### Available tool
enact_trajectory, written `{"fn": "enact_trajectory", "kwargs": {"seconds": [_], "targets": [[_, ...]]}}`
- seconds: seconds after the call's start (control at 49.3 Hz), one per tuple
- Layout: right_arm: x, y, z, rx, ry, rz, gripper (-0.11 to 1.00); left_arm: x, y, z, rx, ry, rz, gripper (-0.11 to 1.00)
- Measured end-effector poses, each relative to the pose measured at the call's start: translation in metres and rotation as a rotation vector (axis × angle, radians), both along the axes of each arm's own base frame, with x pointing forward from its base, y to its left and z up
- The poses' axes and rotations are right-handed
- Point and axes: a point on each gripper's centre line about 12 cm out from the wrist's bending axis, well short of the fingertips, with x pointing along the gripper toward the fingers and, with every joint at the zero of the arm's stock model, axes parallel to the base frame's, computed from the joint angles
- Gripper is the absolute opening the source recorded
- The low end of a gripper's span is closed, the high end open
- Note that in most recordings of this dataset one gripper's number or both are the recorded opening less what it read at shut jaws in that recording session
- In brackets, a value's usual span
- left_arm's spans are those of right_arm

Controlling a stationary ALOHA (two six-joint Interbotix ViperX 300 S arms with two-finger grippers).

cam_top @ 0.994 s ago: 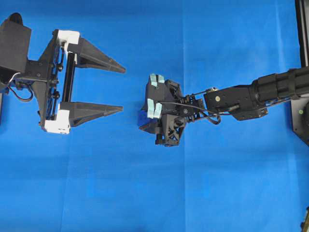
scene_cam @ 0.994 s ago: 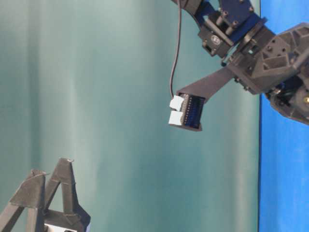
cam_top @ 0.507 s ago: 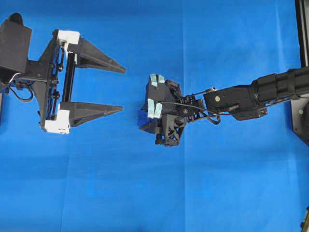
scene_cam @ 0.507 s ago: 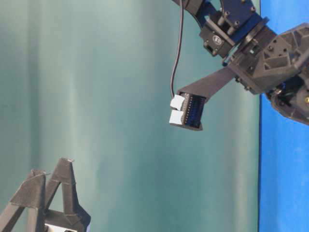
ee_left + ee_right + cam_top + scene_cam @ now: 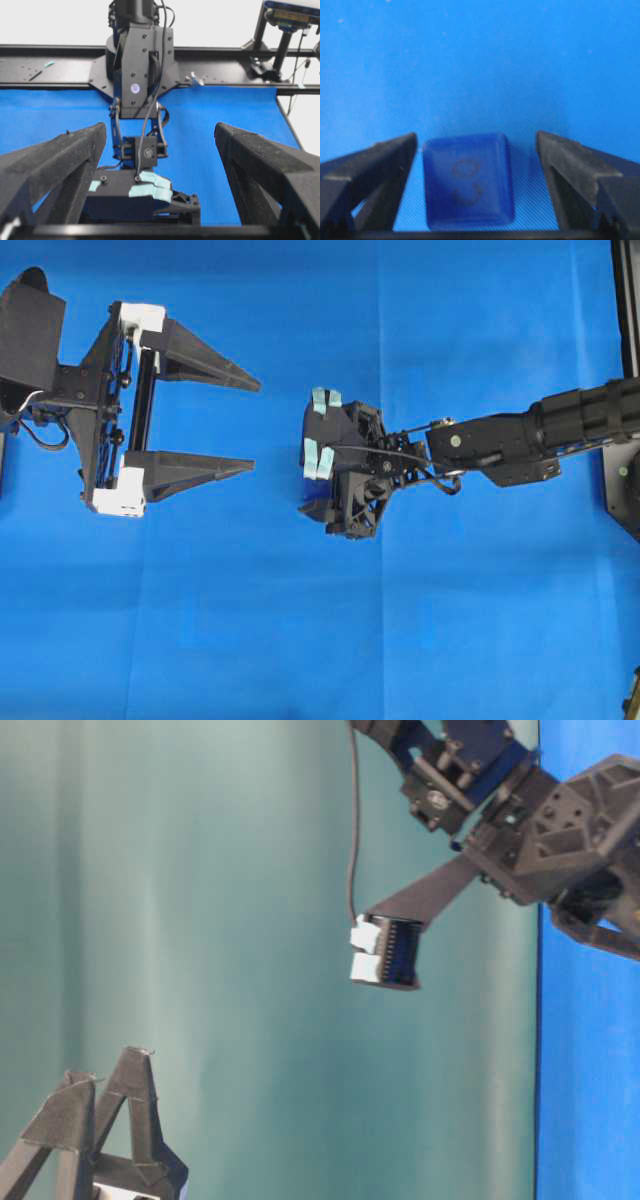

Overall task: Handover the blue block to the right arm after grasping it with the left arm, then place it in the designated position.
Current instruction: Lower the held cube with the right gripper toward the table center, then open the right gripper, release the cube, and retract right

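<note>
The right pincer [image 5: 475,190] stands spread around the blue block [image 5: 468,181] on the blue cloth [image 5: 450,620]; the left pincer [image 5: 250,426] gapes wide, well apart.

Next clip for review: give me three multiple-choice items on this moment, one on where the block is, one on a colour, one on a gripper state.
1. Where is the small dark navy-blue cube?
A. on the bright blue cloth between the right gripper fingers
B. in the left gripper
C. on a tray

2. What colour are the left gripper end pieces?
A. red
B. white
C. green

3. The right gripper is:
A. clamped on the cube
B. open
C. out of view

A: right wrist view shows it there. B: overhead view shows white ends. B: a gap shows beside the cube.
</note>
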Motion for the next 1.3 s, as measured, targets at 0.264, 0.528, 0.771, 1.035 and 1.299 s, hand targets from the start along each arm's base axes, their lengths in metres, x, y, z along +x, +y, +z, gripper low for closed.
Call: {"fn": "enact_trajectory", "kwargs": {"seconds": [0.264,0.528,0.771,1.035,1.299], "targets": [[-0.008,-0.002,0.028,-0.021,-0.002,-0.01,0.93,0.0,0.0,0.0,0.0,0.0,0.002,0.93],[-0.03,-0.003,0.088,-0.064,-0.036,-0.024,0.92,0.0,0.0,0.0,0.0,0.0,0.002,0.93],[-0.061,-0.006,0.139,-0.089,-0.109,-0.039,0.92,0.0,0.0,0.0,-0.002,0.0,0.002,0.93],[-0.097,-0.011,0.187,-0.119,-0.213,-0.05,0.92,0.0,0.0,0.0,-0.002,0.0,0.002,0.93],[-0.131,-0.012,0.214,-0.126,-0.307,-0.058,0.92,0.0,0.0,0.0,-0.002,0.0,0.002,0.93]]}}
